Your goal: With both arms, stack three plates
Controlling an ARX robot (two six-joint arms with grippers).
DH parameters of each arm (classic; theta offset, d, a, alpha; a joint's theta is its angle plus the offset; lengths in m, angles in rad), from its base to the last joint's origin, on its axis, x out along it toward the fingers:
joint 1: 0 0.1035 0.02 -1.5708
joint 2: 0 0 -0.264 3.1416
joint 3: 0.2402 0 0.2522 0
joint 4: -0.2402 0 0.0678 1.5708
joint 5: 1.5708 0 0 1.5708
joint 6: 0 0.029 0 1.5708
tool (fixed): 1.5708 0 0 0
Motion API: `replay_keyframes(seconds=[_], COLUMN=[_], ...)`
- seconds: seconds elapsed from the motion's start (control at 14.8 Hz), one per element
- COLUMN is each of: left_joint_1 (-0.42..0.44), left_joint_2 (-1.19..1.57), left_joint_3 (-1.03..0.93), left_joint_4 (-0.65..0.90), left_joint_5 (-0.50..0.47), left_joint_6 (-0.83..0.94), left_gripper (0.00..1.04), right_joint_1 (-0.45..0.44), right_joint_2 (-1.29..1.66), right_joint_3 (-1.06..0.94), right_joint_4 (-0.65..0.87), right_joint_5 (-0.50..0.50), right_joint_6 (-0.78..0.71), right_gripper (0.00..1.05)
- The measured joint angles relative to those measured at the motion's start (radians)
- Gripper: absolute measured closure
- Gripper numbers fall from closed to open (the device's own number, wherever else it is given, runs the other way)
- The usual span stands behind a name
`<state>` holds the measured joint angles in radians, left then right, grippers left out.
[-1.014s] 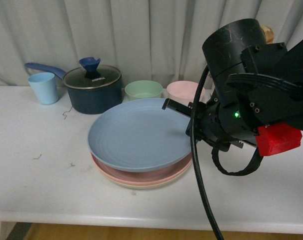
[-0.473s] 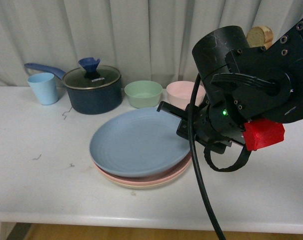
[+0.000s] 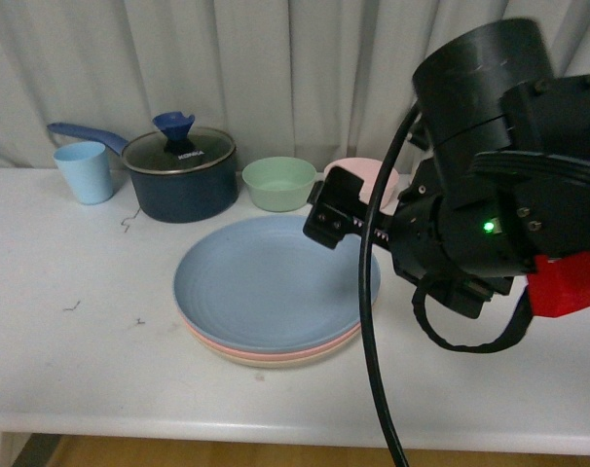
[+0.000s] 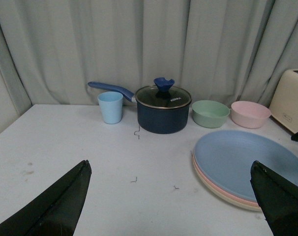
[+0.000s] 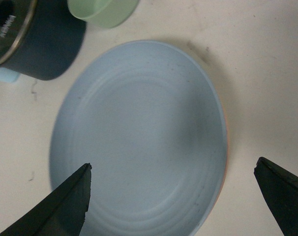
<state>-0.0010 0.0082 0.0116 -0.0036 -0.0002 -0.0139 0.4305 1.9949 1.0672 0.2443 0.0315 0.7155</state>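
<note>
The blue plate (image 3: 261, 282) lies flat on top of the pink plate (image 3: 239, 349), which lies on the beige plate (image 3: 268, 363), in one stack at the middle of the white table. My right gripper (image 3: 332, 209) is open and empty, hovering just above the stack's right rim. In the right wrist view its fingers straddle the blue plate (image 5: 139, 137) from above, apart from it. My left gripper (image 4: 169, 167) is open and empty, high over the table to the left of the stack (image 4: 247, 157). It is out of the front view.
A dark blue lidded pot (image 3: 181, 175), a light blue cup (image 3: 84, 171), a green bowl (image 3: 279, 183) and a pink bowl (image 3: 358, 175) line the back of the table by the curtain. A cream toaster (image 4: 291, 101) stands at the far right.
The blue plate was tilted with its right rim in my right gripper; now it lies flat on the stack. My right gripper has let go and lifted a little.
</note>
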Motion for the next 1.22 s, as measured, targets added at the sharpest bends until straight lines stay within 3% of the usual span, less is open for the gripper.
replay_keyframes(seconds=[0.14, 0.2, 0.27, 0.41, 0.54, 0.74, 0.88, 1.01, 1.22], left_joint_1=[0.0, 0.0, 0.0, 0.002, 0.001, 0.001, 0.001, 0.001, 0.001], left_joint_2=[0.0, 0.0, 0.0, 0.0, 0.0, 0.0, 0.0, 0.0, 0.0], left_joint_3=[0.0, 0.0, 0.0, 0.0, 0.0, 0.0, 0.0, 0.0, 0.0], left_joint_4=[0.0, 0.0, 0.001, -0.001, 0.0, 0.0, 0.0, 0.0, 0.0], left_joint_5=[0.0, 0.002, -0.001, -0.002, 0.001, 0.0, 0.0, -0.001, 0.0], left_joint_6=[0.0, 0.0, 0.0, 0.0, 0.0, 0.0, 0.0, 0.0, 0.0], left_gripper=[0.07, 0.07, 0.07, 0.07, 0.07, 0.07, 0.07, 0.07, 0.07], right_joint_1=[-0.028, -0.057, -0.1, -0.185, -0.237, -0.248, -0.262, -0.409, -0.435], right_joint_2=[-0.185, -0.193, -0.219, -0.298, -0.453, -0.687, -0.954, -1.304, -1.553], right_joint_3=[-0.128, -0.249, -0.381, -0.571, -0.679, -0.904, -1.005, -1.056, -1.056], right_joint_4=[0.033, 0.436, 0.644, 0.861, 0.941, 0.83, 0.674, 0.362, 0.19], right_joint_5=[0.016, 0.191, 0.249, 0.232, 0.182, 0.148, 0.139, -0.001, -0.029], right_joint_6=[0.006, -0.156, -0.315, -0.528, -0.646, -0.705, -0.708, -0.71, -0.71], right_gripper=[0.06, 0.19, 0.3, 0.48, 0.68, 1.03, 1.03, 1.03, 1.03])
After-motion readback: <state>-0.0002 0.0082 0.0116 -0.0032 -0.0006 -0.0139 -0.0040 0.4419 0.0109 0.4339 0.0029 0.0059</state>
